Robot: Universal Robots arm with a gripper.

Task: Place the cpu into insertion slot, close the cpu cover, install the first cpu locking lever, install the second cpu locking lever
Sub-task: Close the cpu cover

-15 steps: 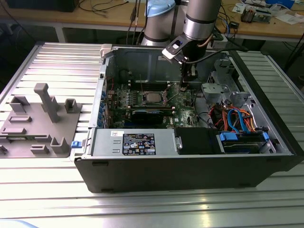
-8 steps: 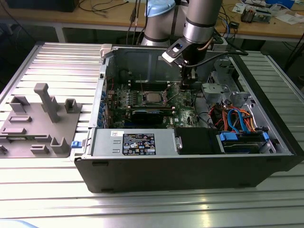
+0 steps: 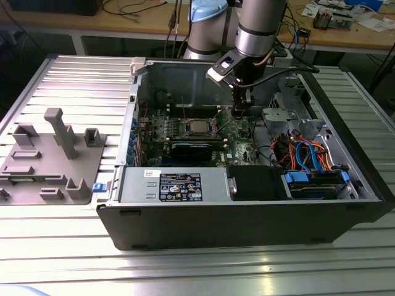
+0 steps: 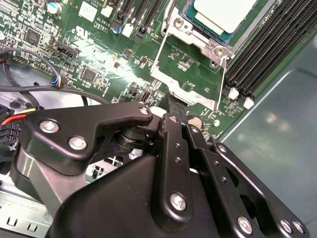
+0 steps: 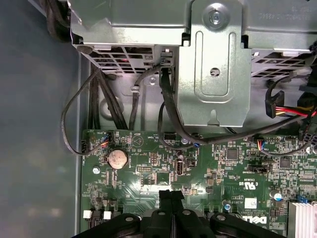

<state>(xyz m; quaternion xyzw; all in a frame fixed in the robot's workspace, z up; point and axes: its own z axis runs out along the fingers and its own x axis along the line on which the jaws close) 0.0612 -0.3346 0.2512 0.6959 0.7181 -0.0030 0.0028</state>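
**Over the motherboard [image 4: 99,59], just beside the insertion slot [image 4: 195,34]: end effector [image 4: 174,101] clenched, holding nothing**

- cpu [image 4: 225,11] sits in the insertion slot, pale top face up.
- cpu cover [image 4: 166,81] is not down. In the second wrist view it stands raised off the slot, with green board visible through its cut-out centre.
- End effector fingers are pressed together in both wrist views and grip no part.
- In the second wrist view the tip sits right at the outer edge of the cover frame. Can't tell if it touches.
- Black memory slots [image 4: 257,54] run along the right side of the socket in the second wrist view.
- Exterior view: arm [image 3: 256,24] comes down from above into the open case [image 3: 247,222]. The end effector is low over the board, on the exterior view's right of the slot. The cpu shows as a pale square mid-board.
- First wrist view: coin cell [image 5: 118,158] on the board, drive cage [image 5: 213,74] beyond the board edge, black cables [image 5: 106,96] running from under the cage down to the board.
- Case lies on its side on the ribbed metal desk [image 3: 185,271].
- Grey fixture block [image 3: 52,163] is on the desk at the exterior view's left, apart from the case.
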